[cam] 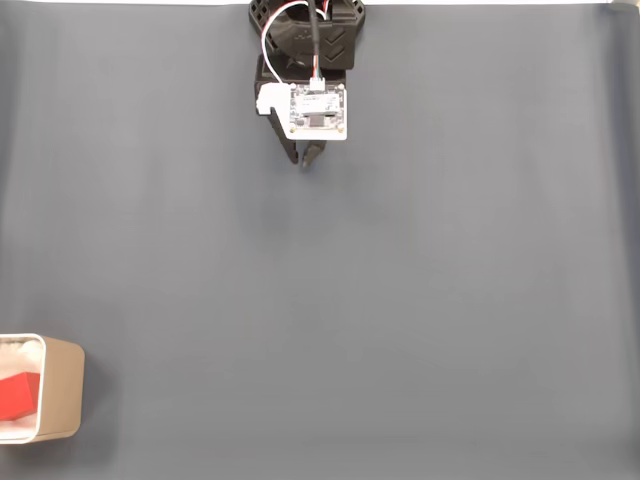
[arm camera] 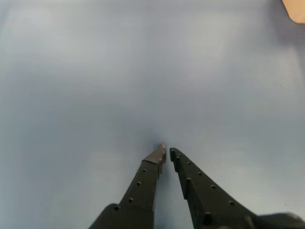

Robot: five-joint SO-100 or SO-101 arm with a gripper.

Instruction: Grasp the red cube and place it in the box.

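Observation:
The red cube (cam: 17,396) lies inside the tan box (cam: 66,392) at the lower left edge of the fixed view, against the box's white interior. My gripper (cam: 306,160) hangs near the top centre of that view, far from the box, pointing down at the mat. In the wrist view the two black fingers converge until the tips almost touch, so my gripper (arm camera: 167,151) is shut with nothing between them. A tan corner of the box (arm camera: 296,9) shows at the top right of the wrist view.
A plain grey mat (cam: 400,300) covers the whole table. The arm's base and a white circuit board (cam: 318,108) sit at the top centre. The mat's far edge runs along the top of the fixed view.

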